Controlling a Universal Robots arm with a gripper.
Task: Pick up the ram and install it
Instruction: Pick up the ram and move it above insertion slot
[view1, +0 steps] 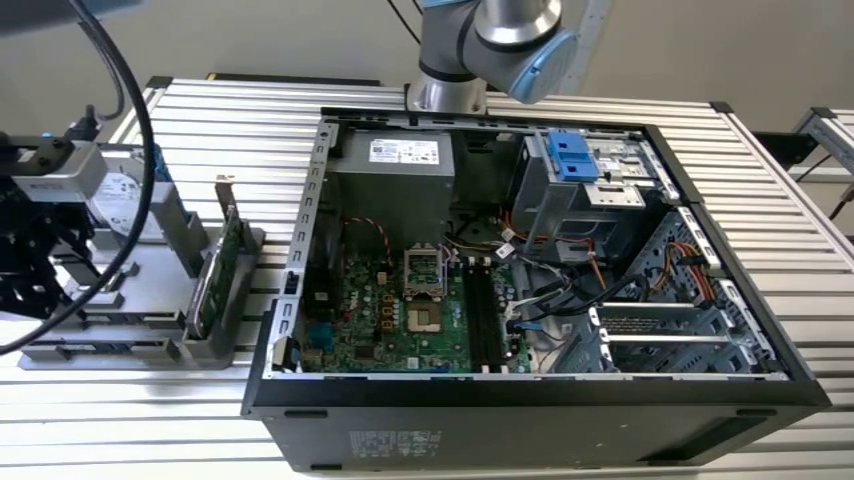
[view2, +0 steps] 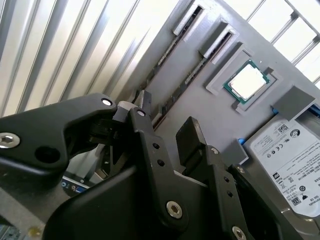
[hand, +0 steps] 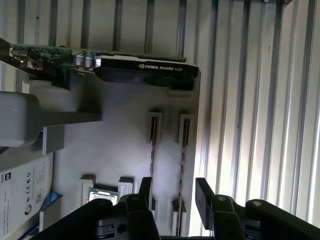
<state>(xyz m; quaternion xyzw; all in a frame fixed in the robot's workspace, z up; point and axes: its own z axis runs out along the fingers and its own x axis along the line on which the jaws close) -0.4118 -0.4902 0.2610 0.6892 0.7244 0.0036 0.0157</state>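
Here, the gripper (hand: 173, 197) is hanging low over a grey tray (hand: 115, 130), its fingers (hand: 202, 196) standing apart and clamping nothing. The ram (hand: 182, 150) is sitting on edge in a slot of the tray, along the tray's edge that borders the bare worktop (hand: 250, 125). In the first wrist view, its near end is showing in the gap between the fingers; whether a finger is touching it I cannot tell. A second ram (hand: 153, 145) is standing in the slot just beside it, parallel. A card (hand: 145, 67) is standing across the tray's far end, a chip (hand: 102, 196) is lying in a pocket near the second ram, and a drive (hand: 20, 195) is resting past the chip.

In the exterior view, the tray (view1: 120, 345) is sitting at the worktop's (view1: 134, 440) edge on the exterior view's left, with the open case (view1: 534, 400) lying beside it in the middle.
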